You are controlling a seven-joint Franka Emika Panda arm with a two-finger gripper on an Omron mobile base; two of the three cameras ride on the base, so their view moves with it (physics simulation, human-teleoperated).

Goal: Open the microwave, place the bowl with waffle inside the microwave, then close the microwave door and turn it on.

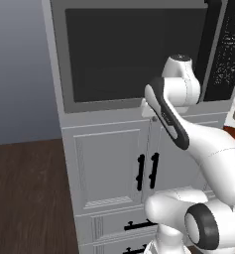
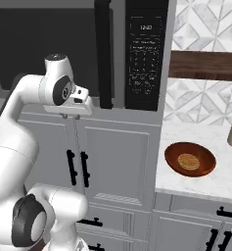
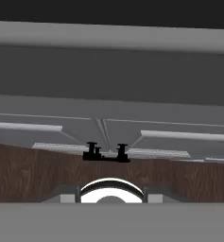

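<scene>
Microwave (image 2: 112, 54), a large grey boxy unit built in above white cabinet doors (image 2: 115, 162), stands with its wide grey-framed door (image 1: 134, 54) and dark tinted window closed, the long black vertical bar handle (image 2: 104, 54) beside the black control panel (image 2: 146, 54) with small white buttons. The white robot arm reaches up in front of the door, its gripper (image 2: 71, 116) just below the door's lower edge and left of the handle, pointing downward; whether the jaws are apart or together cannot be told. The hand view looks down the cabinet front to two short black handles (image 3: 106, 152) and dark wooden floor (image 3: 33, 172). On the white marble counter (image 2: 220, 142) to the microwave's right sits the round, glossy reddish-brown wooden bowl (image 2: 205, 164), holding the small golden-tan waffle (image 2: 189, 161), well apart from the gripper.
</scene>
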